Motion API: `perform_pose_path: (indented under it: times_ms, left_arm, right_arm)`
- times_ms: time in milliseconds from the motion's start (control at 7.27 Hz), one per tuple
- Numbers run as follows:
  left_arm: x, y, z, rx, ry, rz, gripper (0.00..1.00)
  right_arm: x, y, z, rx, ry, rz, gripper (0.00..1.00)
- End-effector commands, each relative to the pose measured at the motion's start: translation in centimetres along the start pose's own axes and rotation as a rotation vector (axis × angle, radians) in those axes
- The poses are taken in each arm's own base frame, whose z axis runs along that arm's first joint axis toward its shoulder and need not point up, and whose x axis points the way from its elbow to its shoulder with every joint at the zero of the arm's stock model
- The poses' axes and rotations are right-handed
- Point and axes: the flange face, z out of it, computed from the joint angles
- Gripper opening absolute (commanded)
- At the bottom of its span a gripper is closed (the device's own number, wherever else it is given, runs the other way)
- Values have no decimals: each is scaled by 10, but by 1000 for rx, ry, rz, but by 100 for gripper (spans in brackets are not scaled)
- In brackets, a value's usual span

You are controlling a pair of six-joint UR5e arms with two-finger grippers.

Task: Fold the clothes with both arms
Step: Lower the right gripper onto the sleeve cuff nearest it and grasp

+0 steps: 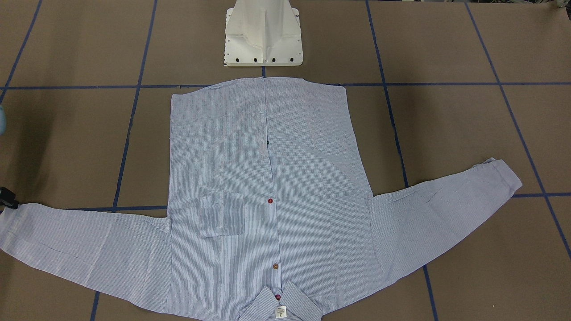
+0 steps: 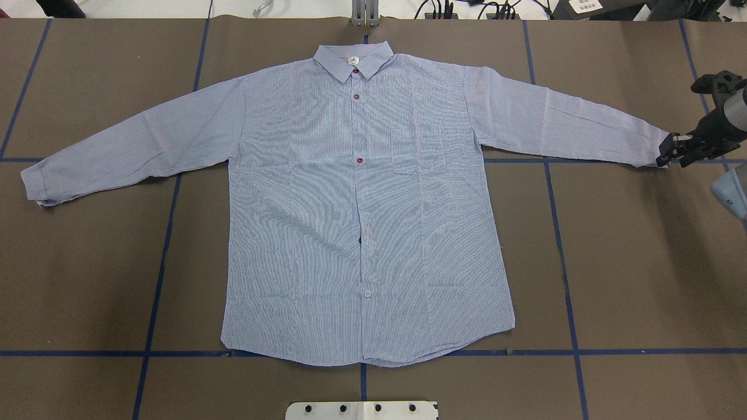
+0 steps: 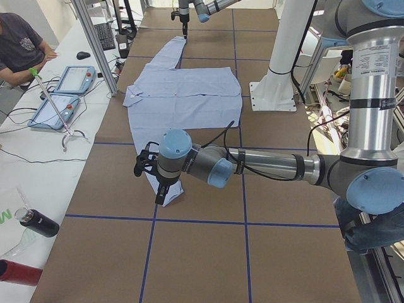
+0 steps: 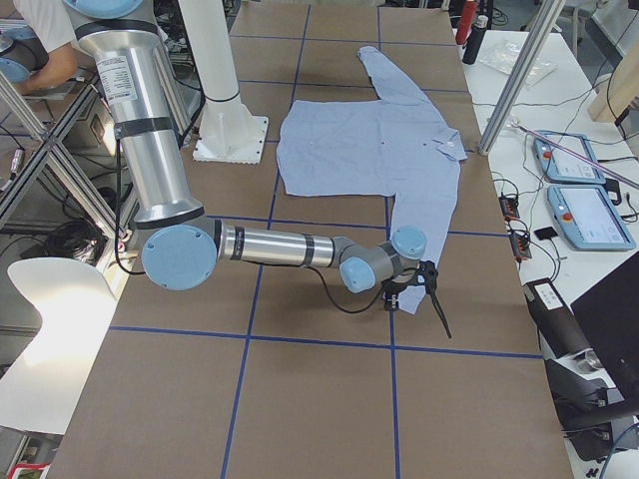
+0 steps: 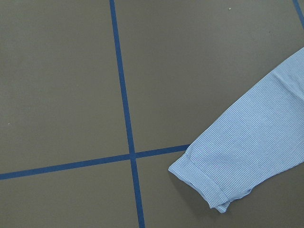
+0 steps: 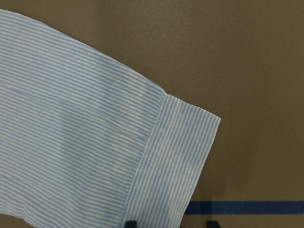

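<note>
The light blue-and-white striped shirt lies flat and face up, buttoned, with its collar at the far edge and both sleeves spread out. My right gripper is at the end of the right-hand sleeve's cuff. It is open, and its two fingertips stand apart at the cuff's edge. My left gripper hovers over the other cuff. It shows only in the exterior left view, so I cannot tell whether it is open or shut.
The white pedestal base stands just in front of the shirt's hem. Blue tape lines grid the brown table cover. A person sits at a side bench with tablets and bottles.
</note>
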Motion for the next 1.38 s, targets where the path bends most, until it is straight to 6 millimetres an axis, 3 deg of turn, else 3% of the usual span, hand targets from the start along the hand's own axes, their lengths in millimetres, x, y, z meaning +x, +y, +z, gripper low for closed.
perform_pose_path:
  times_ms: [0,138,550,963,1101,1238]
  left_arm:
    - [-1,-5,2,0,-1,-1,100]
    - [0,-6,1,2,-1,2,100]
    - [2,-7,-1,5,0,3,100]
    - [2,-7,-1,5,0,3,100]
    - [2,-7,-1,5,0,3,100]
    - [3,-7,-2,6,0,5,100]
  right_arm:
    - [1,-1,0,-2,1,10,47]
    - [-2,-2,0,-1,0,16,45]
    - [-3,-3,0,1,1,14,2]
    - [-8,-6,-5,11,-6,5,0]
    - [-16,-9,-15,24,-30,-9,0]
    - [-27,-13,-39,49,-73,-27,0]
